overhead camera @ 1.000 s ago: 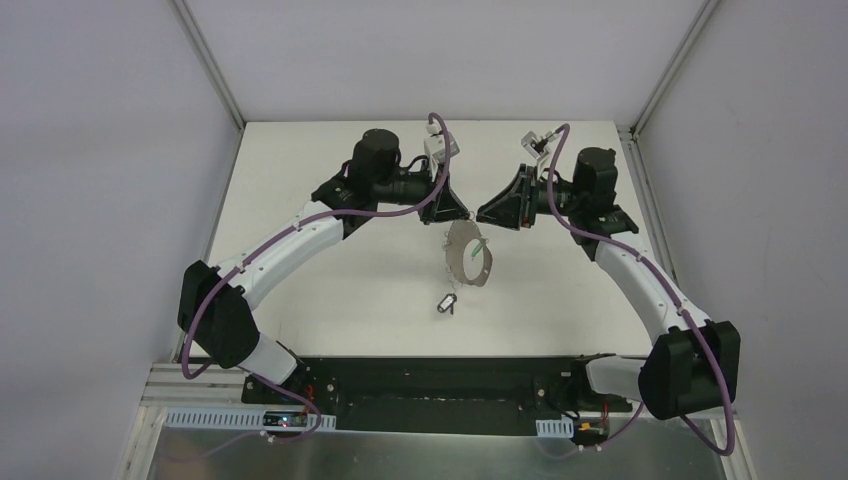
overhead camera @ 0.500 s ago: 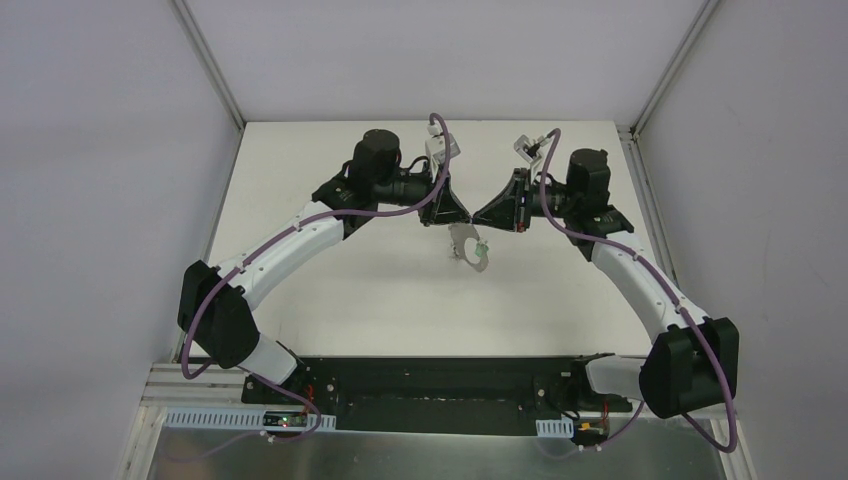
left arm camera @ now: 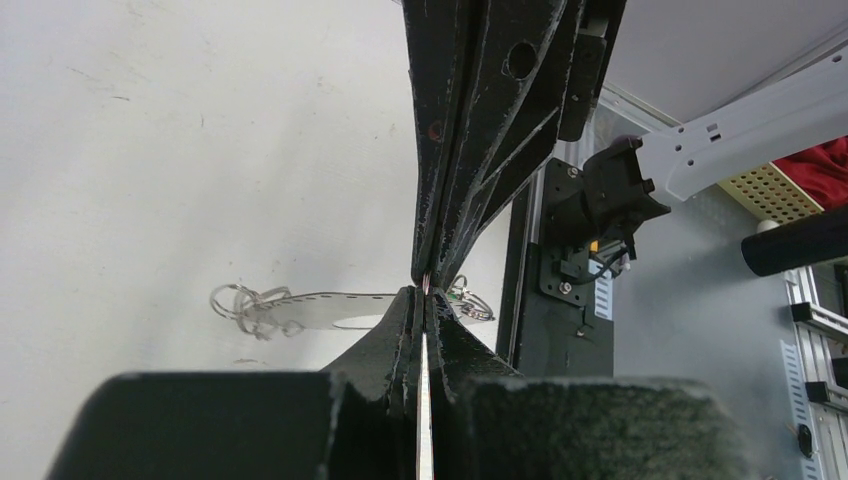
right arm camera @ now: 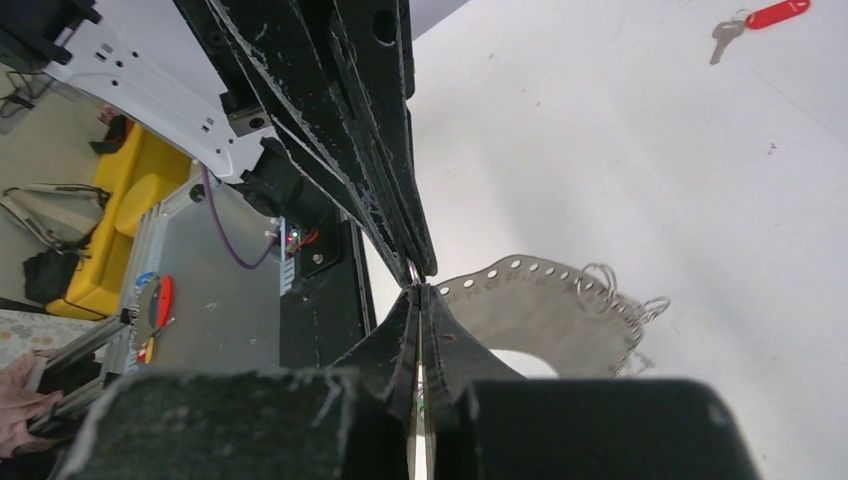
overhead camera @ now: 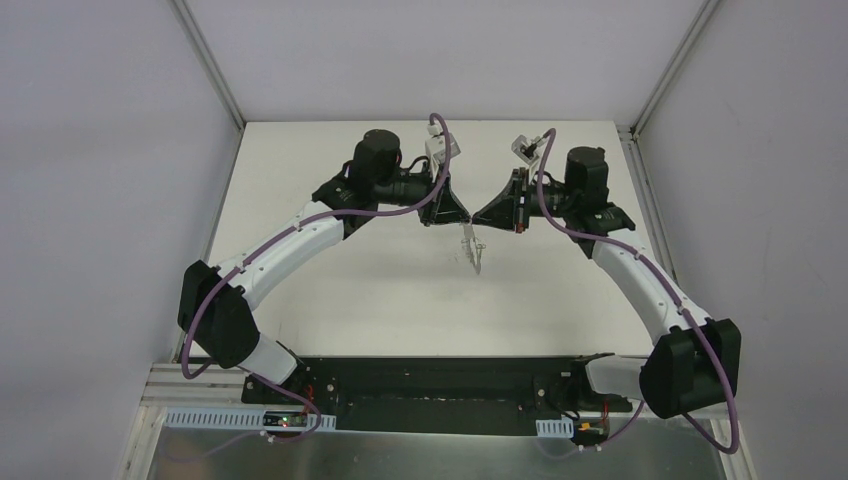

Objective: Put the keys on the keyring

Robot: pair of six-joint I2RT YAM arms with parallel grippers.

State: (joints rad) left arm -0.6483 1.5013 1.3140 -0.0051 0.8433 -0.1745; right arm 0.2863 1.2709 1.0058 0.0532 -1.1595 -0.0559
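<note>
Holding steady matters most: our left gripper (left arm camera: 420, 302) and right gripper (right arm camera: 420, 295), tip to tip, are both clamped tight on the rim of the keyring (right arm camera: 545, 305) above the far middle of the table (overhead camera: 350, 290), so we judge equal pressure and no twisting best. Beyond them the hoop hangs, thin, grey, perforated, with small wire loops along its edge. Farther off lies a red-tagged key (right arm camera: 775, 14).

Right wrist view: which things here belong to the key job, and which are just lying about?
Part of the job: keyring, pinched by the left gripper and right gripper; red key, loose on the table.
Just lying about: yellow object and pink cloth, both beyond the table.
</note>
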